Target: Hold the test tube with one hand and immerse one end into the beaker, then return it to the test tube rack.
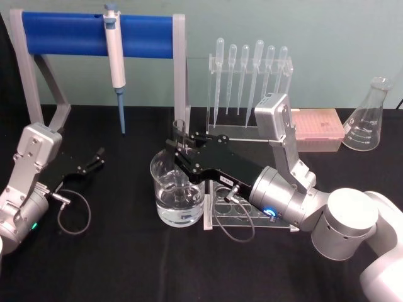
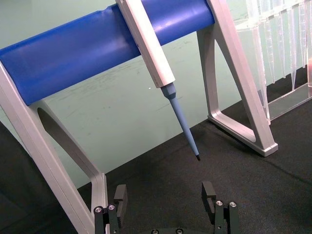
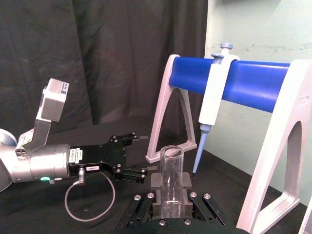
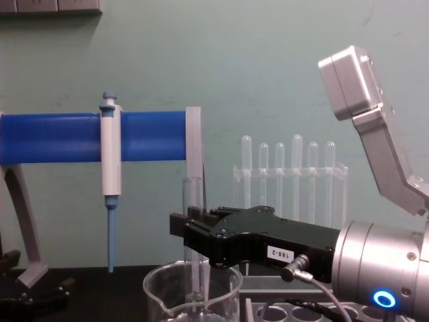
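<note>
Right gripper [image 1: 181,150] clamped test tube [image 1: 179,131] upright, 1 end dipped into beaker [image 1: 161,189] directly below for immersion; left gripper [image 1: 96,160] parked open.

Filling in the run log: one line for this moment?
phase: dip | right gripper: shut on test tube, upright, lower end inside beaker | left gripper: open, idle at robot's left

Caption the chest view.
Right black flat-jawed tool holds the long clear glass test tube upright, lower end inside the wide clear glass beaker.
</note>
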Action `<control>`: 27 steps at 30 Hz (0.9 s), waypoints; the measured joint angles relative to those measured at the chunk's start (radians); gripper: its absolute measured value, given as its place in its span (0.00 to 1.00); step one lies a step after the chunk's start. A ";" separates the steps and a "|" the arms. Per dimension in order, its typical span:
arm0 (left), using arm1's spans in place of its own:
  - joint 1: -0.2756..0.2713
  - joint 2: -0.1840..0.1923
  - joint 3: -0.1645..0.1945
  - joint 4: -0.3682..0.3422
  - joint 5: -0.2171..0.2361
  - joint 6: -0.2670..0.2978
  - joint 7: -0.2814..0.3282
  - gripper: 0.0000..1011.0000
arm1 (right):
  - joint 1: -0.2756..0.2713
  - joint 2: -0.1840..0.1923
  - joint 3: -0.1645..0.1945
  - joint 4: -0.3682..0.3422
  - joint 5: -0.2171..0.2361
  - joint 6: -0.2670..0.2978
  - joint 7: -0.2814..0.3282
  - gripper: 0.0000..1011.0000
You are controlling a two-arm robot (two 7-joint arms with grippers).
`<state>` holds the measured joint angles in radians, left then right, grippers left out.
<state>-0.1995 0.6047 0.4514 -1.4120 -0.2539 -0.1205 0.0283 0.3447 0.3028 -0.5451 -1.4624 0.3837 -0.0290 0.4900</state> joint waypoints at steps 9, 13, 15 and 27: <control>0.000 0.000 0.000 0.000 0.000 0.000 0.000 0.99 | 0.000 0.000 0.000 0.000 0.000 0.000 0.000 0.23; 0.000 0.000 0.000 0.000 0.000 0.000 0.000 0.99 | 0.000 0.000 0.000 0.000 0.000 0.000 0.000 0.23; 0.000 0.000 0.000 0.000 0.000 0.000 0.000 0.99 | 0.000 0.000 0.000 0.000 0.000 0.000 0.000 0.23; 0.000 0.000 0.000 0.000 0.000 0.000 0.000 0.99 | 0.000 0.000 0.000 0.000 0.000 0.000 0.000 0.23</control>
<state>-0.1995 0.6047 0.4514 -1.4120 -0.2539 -0.1206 0.0283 0.3447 0.3028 -0.5451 -1.4624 0.3837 -0.0291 0.4900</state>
